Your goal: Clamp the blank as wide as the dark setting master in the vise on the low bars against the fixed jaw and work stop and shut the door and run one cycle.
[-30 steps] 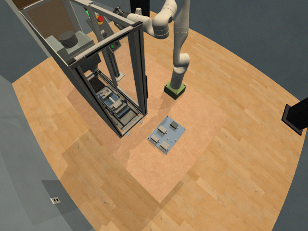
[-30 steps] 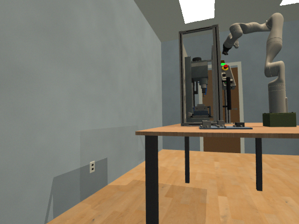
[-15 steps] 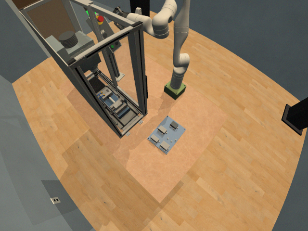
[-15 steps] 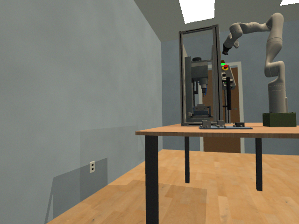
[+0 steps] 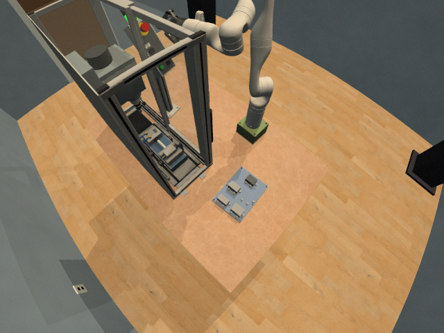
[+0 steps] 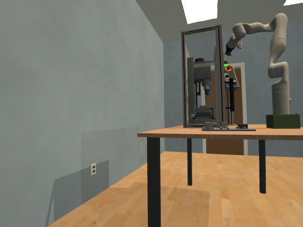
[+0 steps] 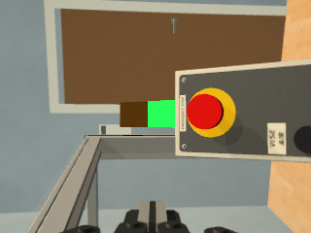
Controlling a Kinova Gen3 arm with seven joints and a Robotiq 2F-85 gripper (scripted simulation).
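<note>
I've got my gripper (image 5: 166, 15) (image 6: 227, 53) (image 7: 153, 216) high beside the guard (image 5: 198, 89) (image 6: 219, 73) (image 7: 68, 194), fingers together on nothing, probably to poke a control. The red emergency stop (image 5: 144, 27) (image 6: 228, 67) (image 7: 205, 112) sits near my line to the VISE AIR knob (image 5: 151, 50) (image 6: 227, 75) (image 7: 303, 139), so I'd give it room. The dark setting master (image 5: 250, 180) (image 6: 243, 126) is at the plate's far right; 3 pale blocks (image 5: 234, 186) stand left of it. Bare pegs (image 5: 247, 203) at the near right suggest the matching blank is already in the vise (image 5: 173, 156) (image 6: 203, 113), though I can't confirm its seating.

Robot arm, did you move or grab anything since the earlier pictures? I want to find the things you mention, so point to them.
No, nothing visibly changed. The arm (image 5: 231, 37) (image 6: 279, 45) and its gripper (image 5: 167, 15) (image 6: 227, 53) (image 7: 153, 215) look the same, and the gripper is shut on nothing. The blocks stayed on the blue plate (image 5: 250, 197) (image 6: 235, 129), and the green light (image 5: 131, 18) (image 6: 226, 65) (image 7: 161, 114) stayed lit.
</note>
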